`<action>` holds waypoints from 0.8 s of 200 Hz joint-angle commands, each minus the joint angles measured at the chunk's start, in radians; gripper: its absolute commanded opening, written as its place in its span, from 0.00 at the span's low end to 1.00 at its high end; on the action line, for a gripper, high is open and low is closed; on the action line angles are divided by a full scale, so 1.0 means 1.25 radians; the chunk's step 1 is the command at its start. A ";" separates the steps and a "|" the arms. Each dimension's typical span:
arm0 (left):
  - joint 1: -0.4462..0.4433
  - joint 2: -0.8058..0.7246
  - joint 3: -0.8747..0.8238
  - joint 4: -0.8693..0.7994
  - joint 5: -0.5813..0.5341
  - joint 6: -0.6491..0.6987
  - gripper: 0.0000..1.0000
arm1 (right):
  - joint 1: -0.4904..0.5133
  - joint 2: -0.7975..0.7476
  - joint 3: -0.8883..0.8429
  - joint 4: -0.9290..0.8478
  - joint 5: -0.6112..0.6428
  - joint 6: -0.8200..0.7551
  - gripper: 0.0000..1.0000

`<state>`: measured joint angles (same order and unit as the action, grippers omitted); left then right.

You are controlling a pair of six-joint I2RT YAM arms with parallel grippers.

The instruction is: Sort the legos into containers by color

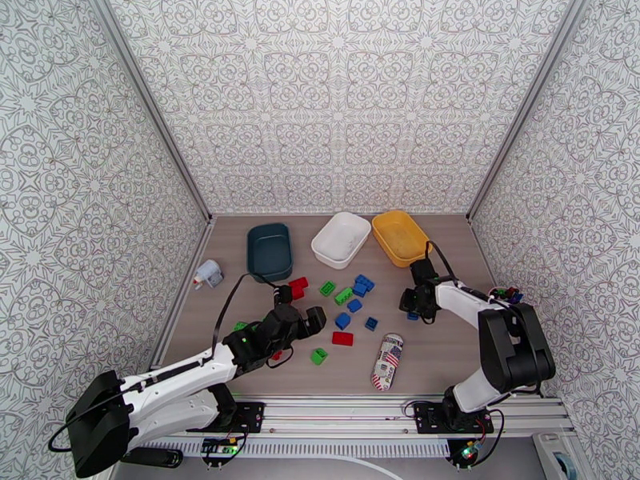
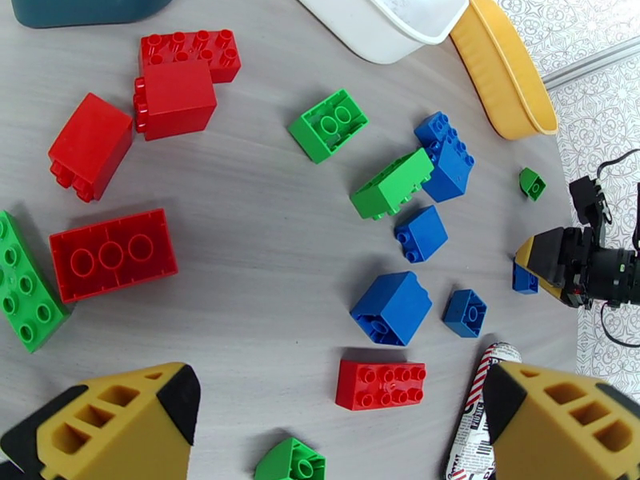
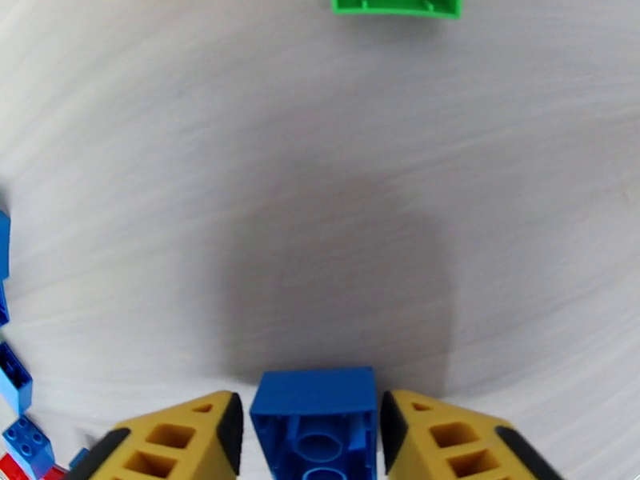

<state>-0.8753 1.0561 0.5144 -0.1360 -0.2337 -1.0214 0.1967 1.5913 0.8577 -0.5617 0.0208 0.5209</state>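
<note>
Right wrist, lego [image 3: 313,394] (blue) inside hand [image 3: 312,416]

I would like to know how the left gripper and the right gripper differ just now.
The left gripper is spread wide with nothing between its fingers; the right gripper sits close around a small blue plastic brick. The left gripper hangs above scattered bricks; the right gripper is low at the grey table. Both have yellow fingers with black pads.

We have one brick [image 3: 314,394] between our right gripper [image 3: 305,426] fingers, another brick [image 3: 397,3] ahead, more legos [image 3: 16,378] off to its left.
</note>
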 commanded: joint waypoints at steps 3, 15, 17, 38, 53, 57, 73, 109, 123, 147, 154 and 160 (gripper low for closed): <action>0.000 0.004 -0.004 0.022 -0.004 -0.005 0.99 | -0.001 -0.026 -0.008 -0.005 -0.006 -0.002 0.35; 0.004 0.010 0.001 0.030 0.002 0.000 0.99 | -0.001 -0.041 -0.009 -0.006 -0.016 -0.004 0.30; 0.005 0.012 0.005 0.030 0.004 0.002 0.99 | -0.001 -0.044 -0.009 -0.006 -0.019 -0.003 0.29; 0.015 0.031 0.043 0.009 0.019 0.030 0.99 | 0.000 -0.070 -0.004 -0.007 -0.051 0.003 0.24; 0.021 0.047 0.073 0.006 0.024 0.055 0.99 | 0.000 -0.077 0.011 -0.012 -0.075 0.008 0.21; 0.023 0.052 0.079 0.007 0.026 0.060 0.99 | 0.000 -0.078 0.018 -0.015 -0.082 0.010 0.20; 0.040 0.079 0.106 0.024 0.049 0.079 0.99 | -0.001 -0.079 0.050 -0.034 -0.101 0.014 0.18; 0.090 0.182 0.201 0.053 0.148 0.115 0.99 | -0.004 -0.096 0.135 -0.067 -0.116 0.021 0.22; 0.098 0.226 0.249 0.062 0.183 0.133 0.99 | -0.015 -0.092 0.181 -0.075 -0.123 0.023 0.24; 0.104 0.308 0.335 0.072 0.229 0.150 0.99 | -0.048 -0.057 0.271 -0.079 -0.143 0.031 0.23; 0.105 0.330 0.359 0.073 0.244 0.152 0.99 | -0.056 -0.040 0.303 -0.081 -0.145 0.034 0.24; 0.105 0.354 0.380 0.074 0.257 0.153 0.99 | -0.064 -0.018 0.335 -0.082 -0.148 0.037 0.24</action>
<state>-0.7513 1.4223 0.8898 -0.0772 -0.0162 -0.8761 0.1577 1.5097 1.1465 -0.6445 -0.1341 0.5434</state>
